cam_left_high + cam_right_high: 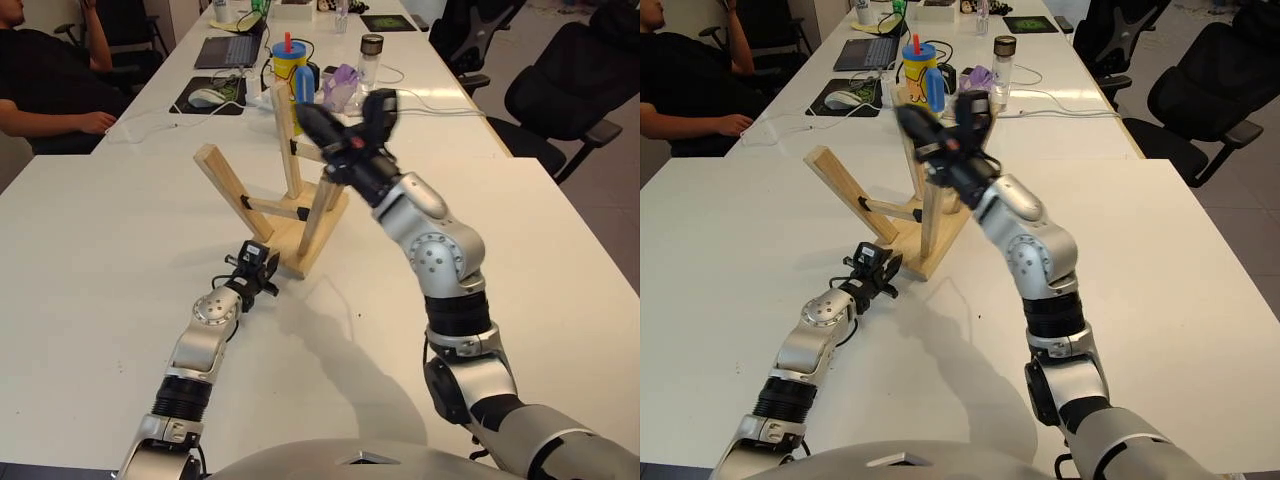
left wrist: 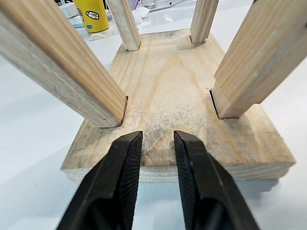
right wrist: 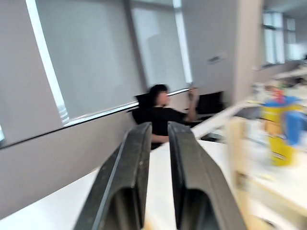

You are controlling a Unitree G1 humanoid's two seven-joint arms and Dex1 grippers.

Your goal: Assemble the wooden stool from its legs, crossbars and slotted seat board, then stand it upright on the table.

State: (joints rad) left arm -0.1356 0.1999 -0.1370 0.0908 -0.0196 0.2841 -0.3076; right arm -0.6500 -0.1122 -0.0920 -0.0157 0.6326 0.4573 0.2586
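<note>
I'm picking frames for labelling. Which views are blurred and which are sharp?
Right wrist view: motion-smeared; the yellow cup beyond the right end effector is streaked. Left wrist view: sharp, down to the grain of the seat board. Head views: table and stool crisp, only the raised right end effector slightly blurred.

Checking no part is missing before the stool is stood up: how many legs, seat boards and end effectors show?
Legs: 4
Seat board: 1
End effectors: 2, left end effector and right end effector
Total: 7
</note>
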